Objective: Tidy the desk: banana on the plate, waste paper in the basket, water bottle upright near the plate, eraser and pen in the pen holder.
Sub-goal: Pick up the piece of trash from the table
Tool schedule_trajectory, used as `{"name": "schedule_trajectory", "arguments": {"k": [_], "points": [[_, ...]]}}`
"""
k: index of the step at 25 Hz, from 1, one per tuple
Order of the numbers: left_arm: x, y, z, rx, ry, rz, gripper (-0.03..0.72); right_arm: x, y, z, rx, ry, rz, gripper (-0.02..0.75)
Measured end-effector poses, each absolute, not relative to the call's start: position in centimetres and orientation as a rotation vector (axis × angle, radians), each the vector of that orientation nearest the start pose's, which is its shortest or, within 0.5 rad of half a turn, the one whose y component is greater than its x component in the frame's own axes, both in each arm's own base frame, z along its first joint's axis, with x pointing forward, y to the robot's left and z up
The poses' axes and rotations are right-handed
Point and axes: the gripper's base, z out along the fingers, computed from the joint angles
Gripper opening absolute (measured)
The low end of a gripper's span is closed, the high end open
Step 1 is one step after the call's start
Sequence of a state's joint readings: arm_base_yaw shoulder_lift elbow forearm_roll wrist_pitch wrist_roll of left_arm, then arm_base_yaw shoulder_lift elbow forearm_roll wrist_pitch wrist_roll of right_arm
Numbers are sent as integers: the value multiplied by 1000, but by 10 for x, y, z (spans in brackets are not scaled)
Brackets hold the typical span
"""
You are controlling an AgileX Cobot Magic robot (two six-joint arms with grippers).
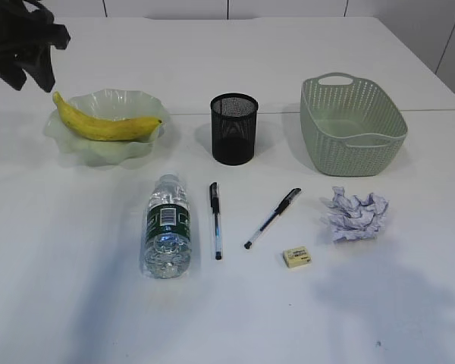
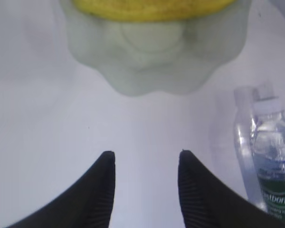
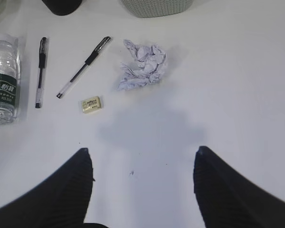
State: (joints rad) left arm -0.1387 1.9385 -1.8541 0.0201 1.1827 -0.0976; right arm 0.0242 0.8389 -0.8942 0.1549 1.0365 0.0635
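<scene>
Your left gripper (image 2: 146, 156) hangs partly open and empty above bare desk (image 1: 76, 303), just near of the plate (image 1: 136, 102), where the banana (image 1: 102, 125) already lies. Your right gripper (image 3: 141, 152) stands wider open, also empty, over the near right of the desk. You have the water bottle (image 1: 167, 227) lying on its side near of the plate, two pens (image 1: 215, 220) and the eraser (image 1: 296, 257) beside it, the waste paper (image 1: 355, 214) just near of the basket (image 1: 353, 125), and the pen holder (image 1: 233, 129) between plate and basket.
</scene>
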Motion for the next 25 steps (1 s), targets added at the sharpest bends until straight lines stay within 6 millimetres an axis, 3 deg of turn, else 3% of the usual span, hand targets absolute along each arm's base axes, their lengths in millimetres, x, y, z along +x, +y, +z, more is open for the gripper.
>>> {"name": "schedule_trajectory", "arguments": {"k": [7, 13, 15, 20, 25], "points": [[375, -37, 275, 106, 2895, 37, 286, 141, 16, 346, 87, 2469, 237, 494], [321, -17, 277, 21, 2803, -5, 278, 144, 16, 345, 87, 2499, 237, 495], [306, -12, 270, -22, 2813, -29, 278, 148, 16, 345, 89, 2515, 237, 495], [275, -10, 258, -166, 2768, -149, 284, 170, 17, 352, 91, 2536, 239, 494], [252, -13, 252, -220, 2733, -217, 323, 210, 18, 349, 99, 2613, 238, 494]]}}
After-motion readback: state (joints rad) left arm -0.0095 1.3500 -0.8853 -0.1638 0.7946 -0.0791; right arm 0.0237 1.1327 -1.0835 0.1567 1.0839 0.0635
